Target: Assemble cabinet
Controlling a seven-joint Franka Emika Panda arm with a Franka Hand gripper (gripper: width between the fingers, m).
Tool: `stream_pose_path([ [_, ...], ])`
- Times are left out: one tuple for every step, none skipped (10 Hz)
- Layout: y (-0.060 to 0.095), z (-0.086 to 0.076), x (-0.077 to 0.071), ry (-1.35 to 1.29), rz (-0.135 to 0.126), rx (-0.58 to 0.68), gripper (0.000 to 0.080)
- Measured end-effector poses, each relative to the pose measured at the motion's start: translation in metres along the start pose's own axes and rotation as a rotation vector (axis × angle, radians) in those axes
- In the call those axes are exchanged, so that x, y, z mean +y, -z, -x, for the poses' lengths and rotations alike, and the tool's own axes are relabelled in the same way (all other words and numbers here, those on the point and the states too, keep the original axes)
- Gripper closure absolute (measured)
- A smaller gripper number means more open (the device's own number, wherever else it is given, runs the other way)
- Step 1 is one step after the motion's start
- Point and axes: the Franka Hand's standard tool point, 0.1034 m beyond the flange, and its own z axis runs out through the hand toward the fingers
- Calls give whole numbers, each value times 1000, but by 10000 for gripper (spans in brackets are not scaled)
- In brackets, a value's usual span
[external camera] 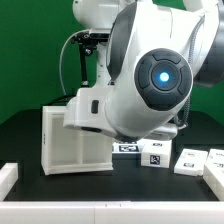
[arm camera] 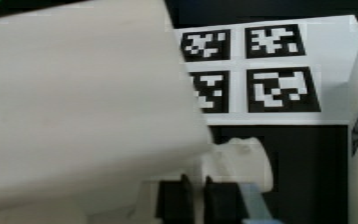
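Robotics lab: green backdrop [external camera: 30,50], black table [external camera: 20,138], printed marker tags [arm camera: 274,42]

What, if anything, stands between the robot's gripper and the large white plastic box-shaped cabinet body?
Nothing visible does. In the wrist view the shut gripper sits close beside the white wall of the cabinet body, with no other part between them; the marker board lies beyond.

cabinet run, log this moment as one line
gripper: shut | held part: cannot tell | cabinet: upright, exterior view's left | tagged white panel: lying flat
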Motion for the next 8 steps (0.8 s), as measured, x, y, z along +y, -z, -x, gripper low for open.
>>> stream_pose_path([
  [2,-1,1,12,-2,10,772],
  [4,-2,2,11,-3,22,772],
  [4,-2,2,12,-2,19,772],
  [4,-2,2,21,2,19,772],
  [5,-2,2,36,5,17,772],
  [1,0,5,31,0,-2,772],
  [2,1,8,74,-1,-5,687],
  [3,1,10,128,-3,-1,504],
])
